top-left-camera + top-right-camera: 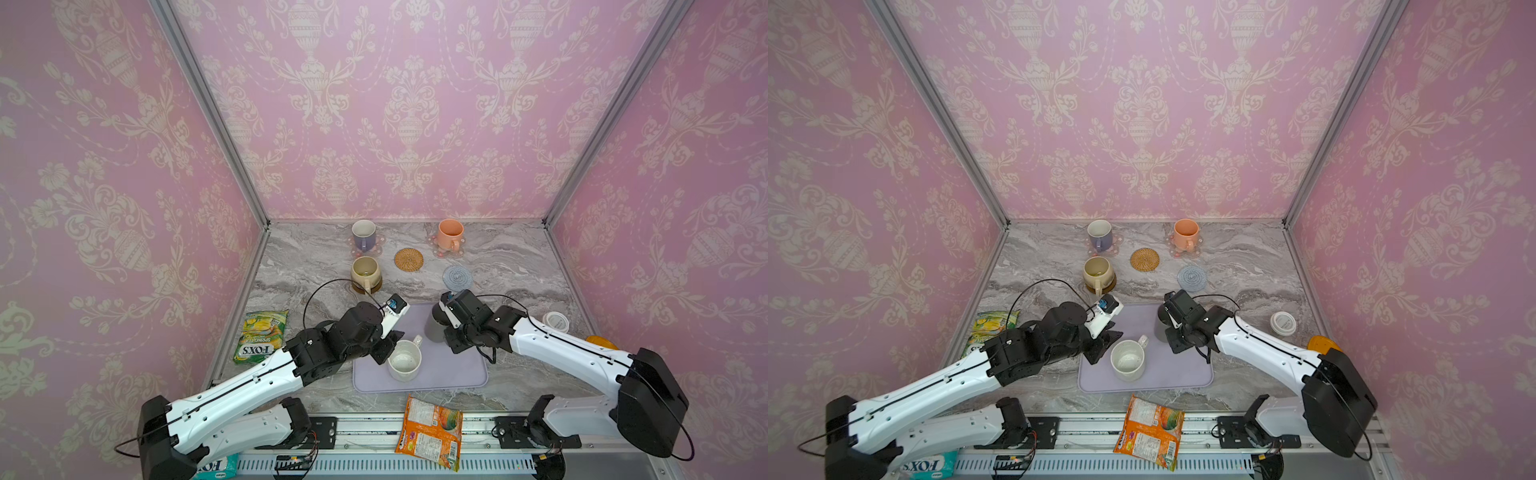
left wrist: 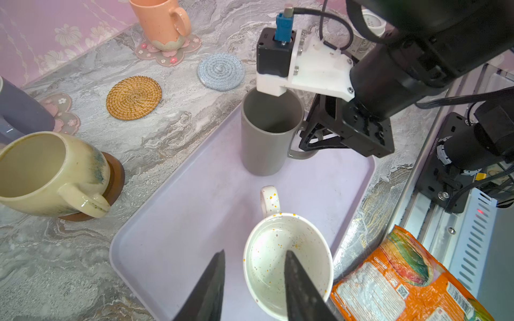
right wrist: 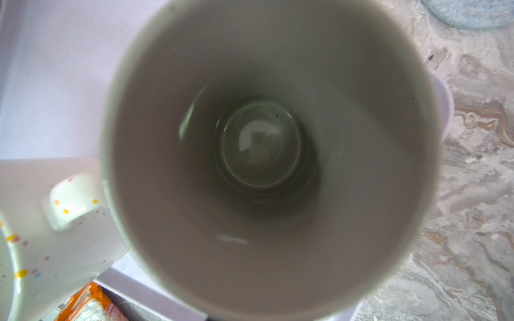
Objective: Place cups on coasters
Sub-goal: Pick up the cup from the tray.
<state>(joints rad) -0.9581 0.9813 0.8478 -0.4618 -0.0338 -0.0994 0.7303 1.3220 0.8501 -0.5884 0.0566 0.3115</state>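
Within right gripper point(image 2: 307, 143), clamped on its handle point(image 2: 299, 156): dark grey mug point(image 2: 265, 144), upright on tray point(image 2: 180, 222). Probably heavy, rigid, slick, breakable; best held by handle. Clear of speckled mug point(image 2: 271, 247) rim: left gripper point(image 2: 254, 258), spread.

Grey cup point(image 2: 264, 144) upright; three on coasters point(image 1: 438, 252)

Pink walls point(image 1: 407, 104) on three sides, papered with cream urns and floral swags. Grey metal posts point(image 1: 210, 112) in both back corners, running down to a grey-veined marble surface point(image 1: 511, 257). Slotted metal rail point(image 1: 365, 463) along the near edge. Soft, even light; only faint shadows.
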